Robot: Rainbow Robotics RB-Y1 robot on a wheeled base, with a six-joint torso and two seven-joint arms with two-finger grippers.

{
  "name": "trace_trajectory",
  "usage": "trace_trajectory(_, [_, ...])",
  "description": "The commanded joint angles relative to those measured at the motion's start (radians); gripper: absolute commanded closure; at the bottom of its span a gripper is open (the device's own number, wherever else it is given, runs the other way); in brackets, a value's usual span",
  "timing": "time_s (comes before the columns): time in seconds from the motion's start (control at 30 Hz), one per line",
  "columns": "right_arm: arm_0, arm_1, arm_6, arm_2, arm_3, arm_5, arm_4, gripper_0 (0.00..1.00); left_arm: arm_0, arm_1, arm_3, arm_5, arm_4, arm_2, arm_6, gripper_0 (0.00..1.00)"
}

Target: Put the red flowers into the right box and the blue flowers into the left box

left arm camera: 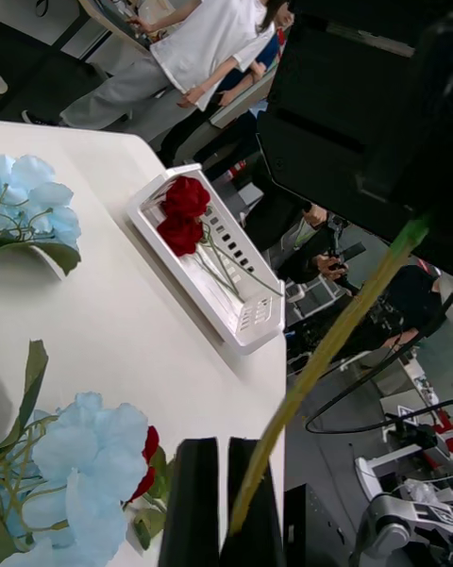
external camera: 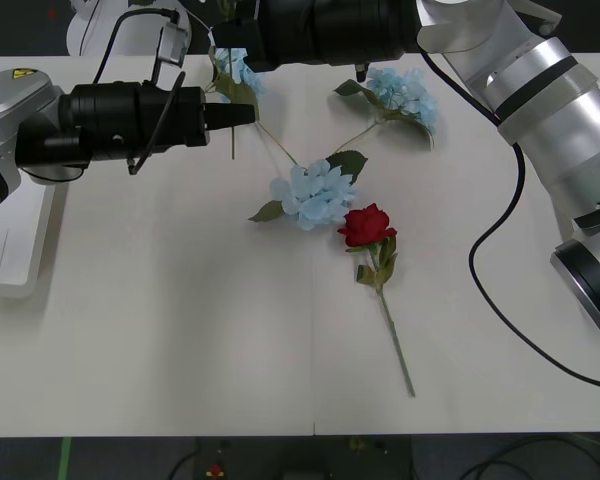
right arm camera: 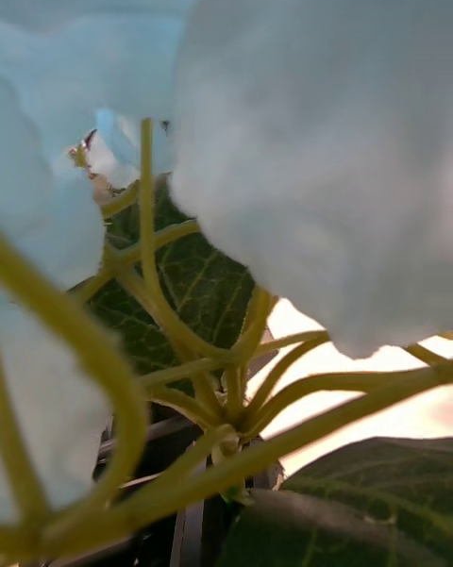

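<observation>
Right box (left arm camera: 247, 326), at 3 o'clock on the table, holds two red flowers (left arm camera: 185, 196). Left box (external camera: 15, 250) at 9 o'clock: contents hidden. Left gripper (left arm camera: 226, 501) is closed on a green stem (left arm camera: 321, 369); right gripper is closed.

Table (external camera: 180, 340): white, wide and flat; a thin seam runs across it toward the near edge
Cable (external camera: 500, 300): black, it curves over the table on the right side
Floor (external camera: 130, 460): dark, below the near table edge; a green strip is at its left
</observation>
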Motion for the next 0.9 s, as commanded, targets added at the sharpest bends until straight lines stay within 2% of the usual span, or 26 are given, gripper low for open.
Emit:
trace_trajectory(0.03, [-0.064, 0.026, 0.03, 0.005, -0.03, -0.021, -0.013, 1.0, -0.045, -0.003, -0.027, 0.009, 0.014, 0.015, -0.037, 1.0])
trace_trajectory(0.17, [-0.064, 0.026, 0.03, 0.005, -0.03, -0.021, -0.013, 0.99, -0.045, 0.0, -0.027, 0.009, 0.017, 0.015, -0.037, 1.0])
trace_trajectory(0.2, [-0.064, 0.026, 0.029, 0.005, -0.03, -0.021, -0.013, 0.81, -0.045, 0.0, -0.027, 0.009, 0.019, 0.016, -0.036, 1.0])
trace_trajectory(0.23, [-0.064, 0.026, 0.027, 0.005, -0.03, -0.025, -0.008, 0.54, -0.045, 0.002, -0.027, 0.007, 0.022, 0.016, -0.037, 1.0])
trace_trajectory(0.3, [-0.062, 0.025, 0.03, 0.005, -0.03, -0.036, -0.005, 0.32, -0.045, 0.005, -0.027, 0.006, 0.03, 0.016, -0.037, 1.0])
trace_trajectory(0.4, [-0.064, 0.025, 0.029, 0.005, -0.03, -0.051, -0.005, 0.18, -0.045, 0.01, -0.027, 0.003, 0.036, 0.015, -0.037, 1.0])
trace_trajectory(0.5, [-0.062, 0.026, 0.029, 0.003, -0.03, -0.051, -0.005, 0.13, -0.044, 0.019, -0.027, -0.002, 0.041, 0.016, -0.037, 1.0])
trace_trajectory(0.67, [-0.062, 0.022, 0.027, 0.005, -0.03, -0.051, -0.005, 0.11, -0.044, 0.051, -0.027, -0.013, 0.044, 0.015, -0.036, 1.0])
trace_trajectory(0.9, [-0.062, -0.006, -0.005, 0.005, -0.03, 0.008, -0.003, 0.11, -0.025, 0.181, -0.027, -0.023, -0.036, 0.015, -0.033, 1.0])
